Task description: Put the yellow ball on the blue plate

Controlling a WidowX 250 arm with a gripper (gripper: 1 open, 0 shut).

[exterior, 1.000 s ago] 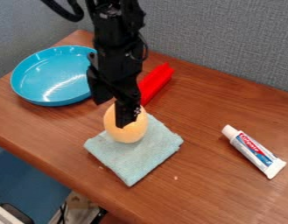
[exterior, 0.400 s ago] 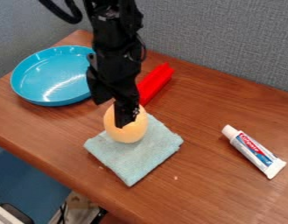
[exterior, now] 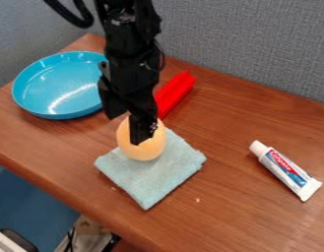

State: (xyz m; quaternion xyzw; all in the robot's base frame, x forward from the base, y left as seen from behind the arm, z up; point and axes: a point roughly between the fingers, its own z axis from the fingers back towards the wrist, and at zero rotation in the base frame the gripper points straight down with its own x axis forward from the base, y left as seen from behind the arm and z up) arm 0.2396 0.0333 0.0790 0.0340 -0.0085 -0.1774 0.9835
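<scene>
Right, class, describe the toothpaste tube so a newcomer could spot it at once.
Look at the brown wooden table. On its right side, away from the black gripper, lies a toothpaste tube. Unlike the plain red block, it is white with red and blue printing.

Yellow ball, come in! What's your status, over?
Gripper open, around the yellow ball. Ball on the cloth, not yet on the blue plate.

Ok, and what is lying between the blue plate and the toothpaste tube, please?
In the camera view, the yellow ball on the folded cloth and the red block lie between them, with bare wood nearer the tube.
</scene>
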